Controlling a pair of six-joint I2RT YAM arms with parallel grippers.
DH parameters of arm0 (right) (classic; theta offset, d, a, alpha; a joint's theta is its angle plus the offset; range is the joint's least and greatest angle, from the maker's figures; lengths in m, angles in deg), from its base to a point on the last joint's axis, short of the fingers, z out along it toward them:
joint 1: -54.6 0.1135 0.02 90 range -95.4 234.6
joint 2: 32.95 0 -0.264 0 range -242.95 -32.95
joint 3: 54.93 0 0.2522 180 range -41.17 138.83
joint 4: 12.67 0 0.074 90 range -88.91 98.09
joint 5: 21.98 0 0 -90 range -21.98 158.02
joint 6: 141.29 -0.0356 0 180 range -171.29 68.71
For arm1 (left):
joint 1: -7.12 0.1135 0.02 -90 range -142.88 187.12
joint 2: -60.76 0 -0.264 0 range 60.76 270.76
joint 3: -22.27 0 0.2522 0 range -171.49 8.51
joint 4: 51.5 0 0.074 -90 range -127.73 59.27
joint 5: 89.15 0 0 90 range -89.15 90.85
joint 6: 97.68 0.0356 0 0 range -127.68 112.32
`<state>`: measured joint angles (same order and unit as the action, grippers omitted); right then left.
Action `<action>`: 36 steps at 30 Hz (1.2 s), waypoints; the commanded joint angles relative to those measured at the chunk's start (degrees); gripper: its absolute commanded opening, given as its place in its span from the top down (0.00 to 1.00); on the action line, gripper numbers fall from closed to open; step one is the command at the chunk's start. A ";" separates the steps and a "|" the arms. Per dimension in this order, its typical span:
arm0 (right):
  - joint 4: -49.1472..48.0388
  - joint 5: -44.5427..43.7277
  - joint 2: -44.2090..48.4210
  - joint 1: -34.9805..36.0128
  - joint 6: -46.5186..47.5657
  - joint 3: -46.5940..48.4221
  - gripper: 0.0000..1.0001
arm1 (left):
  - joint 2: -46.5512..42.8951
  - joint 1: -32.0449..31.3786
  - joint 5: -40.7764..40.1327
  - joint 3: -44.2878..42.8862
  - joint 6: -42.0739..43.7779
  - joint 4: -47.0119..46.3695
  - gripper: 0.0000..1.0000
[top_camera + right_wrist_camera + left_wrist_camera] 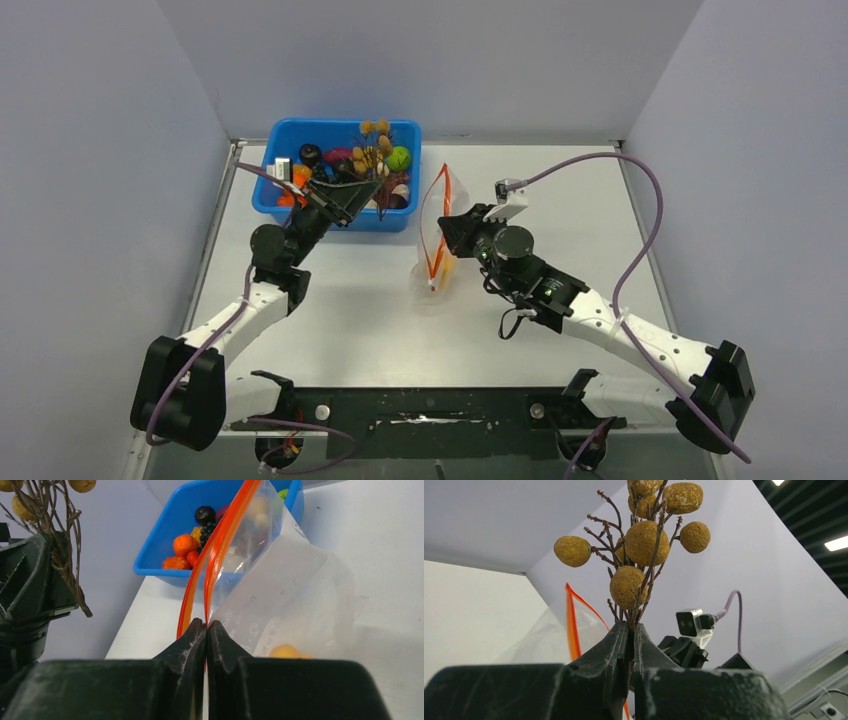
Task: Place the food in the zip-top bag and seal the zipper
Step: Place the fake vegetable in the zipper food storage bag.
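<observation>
My left gripper [358,192] is shut on the stem of a sprig of yellow balls [375,140] on dark twigs, held up over the blue bin's front edge. In the left wrist view the twigs are pinched between the jaws [631,627] and the balls [644,542] stand above. The clear zip-top bag [440,240] stands upright at mid-table with its mouth open. My right gripper [449,225] is shut on one lip of the red-orange zipper [220,545], jaws closed at the strip [206,626]. A yellow-orange piece [285,651] lies inside the bag [295,590].
The blue bin [285,135] at the back left holds several toy foods: orange, dark, green and pink pieces. It also shows in the right wrist view [165,540]. Grey walls enclose the table on three sides. Purple cables run along both arms.
</observation>
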<state>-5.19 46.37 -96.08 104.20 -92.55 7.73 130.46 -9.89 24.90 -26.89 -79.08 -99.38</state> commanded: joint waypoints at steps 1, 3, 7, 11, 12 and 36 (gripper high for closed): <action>-8.43 0.00 -0.80 0.32 -1.92 3.00 1.00 | -0.23 -4.03 -4.62 -0.98 -0.17 -8.40 1.00; -9.78 0.74 -1.07 0.32 -2.25 2.78 1.00 | 0.26 -5.81 -6.70 -0.85 0.97 -9.06 1.00; -10.80 2.54 -1.61 0.31 -3.01 3.28 1.00 | 1.72 -9.32 -10.00 -0.42 3.46 -11.14 1.00; -11.09 3.40 -1.89 0.40 -3.45 3.57 1.00 | 3.50 -11.79 -11.49 -0.68 6.72 -10.64 1.00; -11.16 3.75 -1.99 0.36 -3.69 3.57 1.00 | 3.78 -12.37 -12.40 -0.52 7.46 -10.59 1.00; -12.01 7.09 -0.81 0.02 -5.47 3.15 1.00 | 6.49 -20.47 -18.96 2.95 26.97 -11.09 1.00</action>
<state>-12.21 55.05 -98.36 104.18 -97.03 8.46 139.20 -28.38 8.12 -24.33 -59.95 -109.39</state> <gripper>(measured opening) 0.031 0.034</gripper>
